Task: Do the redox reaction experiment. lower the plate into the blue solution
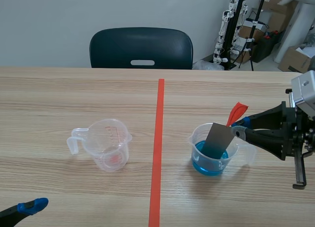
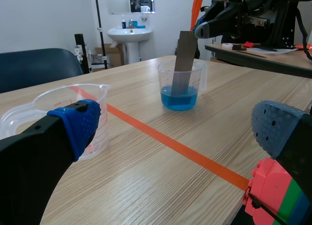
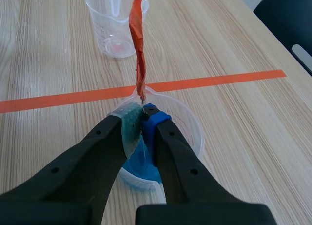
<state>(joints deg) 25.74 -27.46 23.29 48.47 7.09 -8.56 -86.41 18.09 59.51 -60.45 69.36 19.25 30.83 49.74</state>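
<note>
The right jaws are clamped on the top edge of the plate, a grey sheet with an orange strip sticking up beside the pads. The plate stands tilted in the right cup, its lower end in the blue solution. The left jaws hang apart low over the bench, with the empty cup just ahead, across the tape line from the other cup.
</note>
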